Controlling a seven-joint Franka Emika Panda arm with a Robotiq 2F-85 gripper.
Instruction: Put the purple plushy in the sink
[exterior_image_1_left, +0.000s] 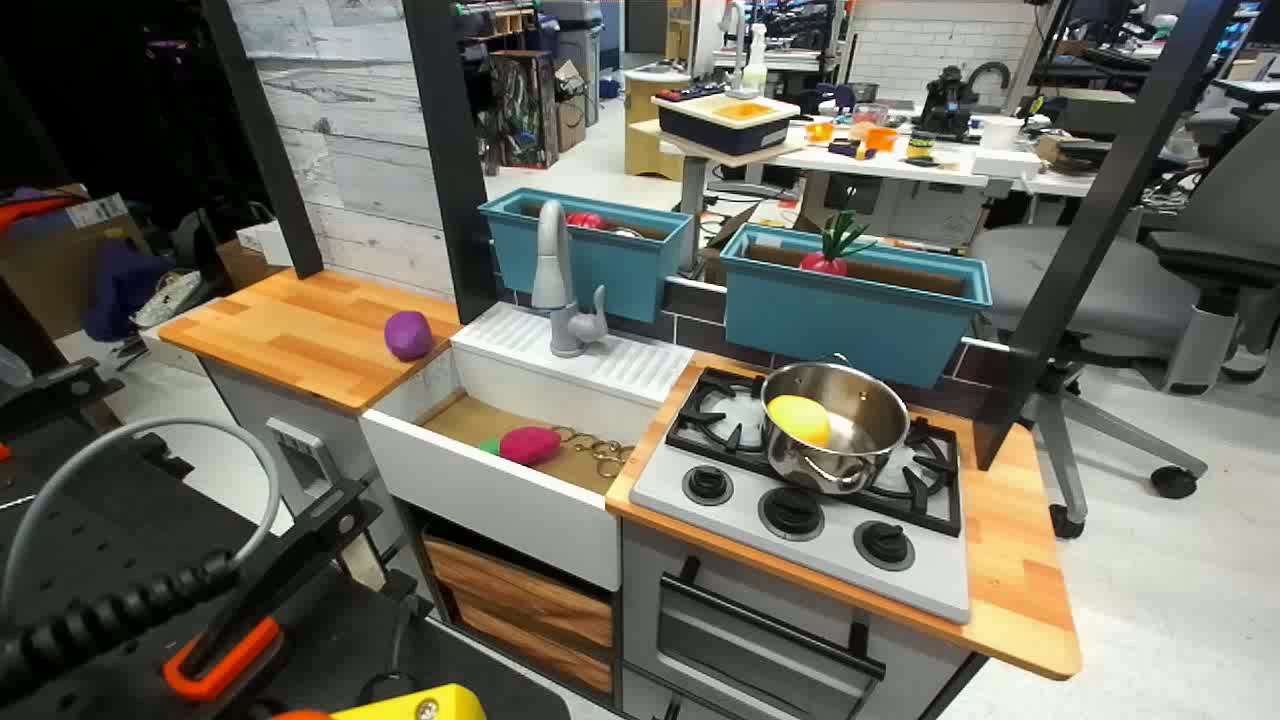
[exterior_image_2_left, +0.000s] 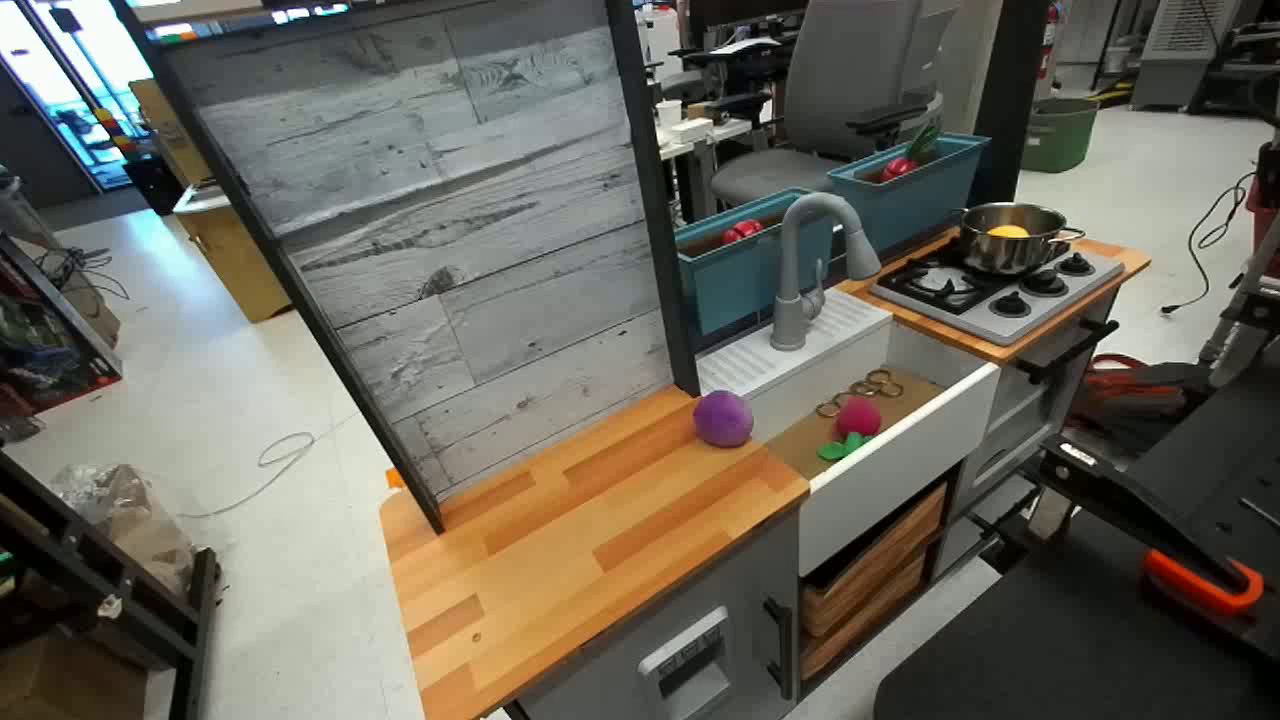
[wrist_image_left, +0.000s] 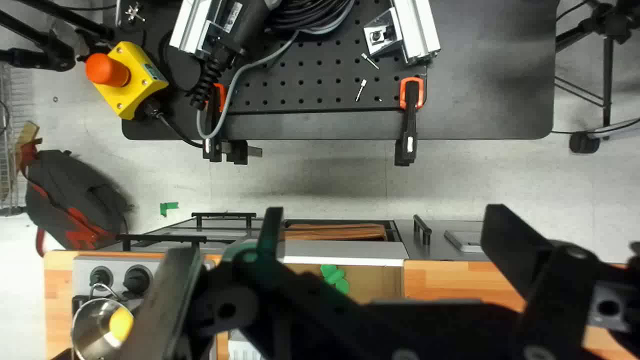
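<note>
Wrist view, from its left edge: the steel pot (wrist_image_left: 89, 327) with a yellow item (wrist_image_left: 120, 324) in it, next the sink (wrist_image_left: 345, 251), partly covered by the gripper (wrist_image_left: 384, 215), and then the wooden desk (wrist_image_left: 450, 281), running off to the right. The gripper's fingers (wrist_image_left: 515, 245) stand wide apart, with nothing seen held between them. No purple shows in it; the gripper's dark body may be hiding the target.

Both exterior views run the opposite way: the desk comes first, then the purple plushy (exterior_image_1_left: 408, 335), resting on it toward the back and just beside the sink's edge, then the sink, then the pot. The gripper shows in neither, so it is probably above their frames.

What the reach turns on, I judge: the plushy should lie below the gripper, on the desk side of the sink, probably toward the lower right of the wrist view. It seems nearly round, with no clear long axis, so jaw angle should matter little, though the dark post (exterior_image_2_left: 653, 200) close behind could crowd a finger.
</note>
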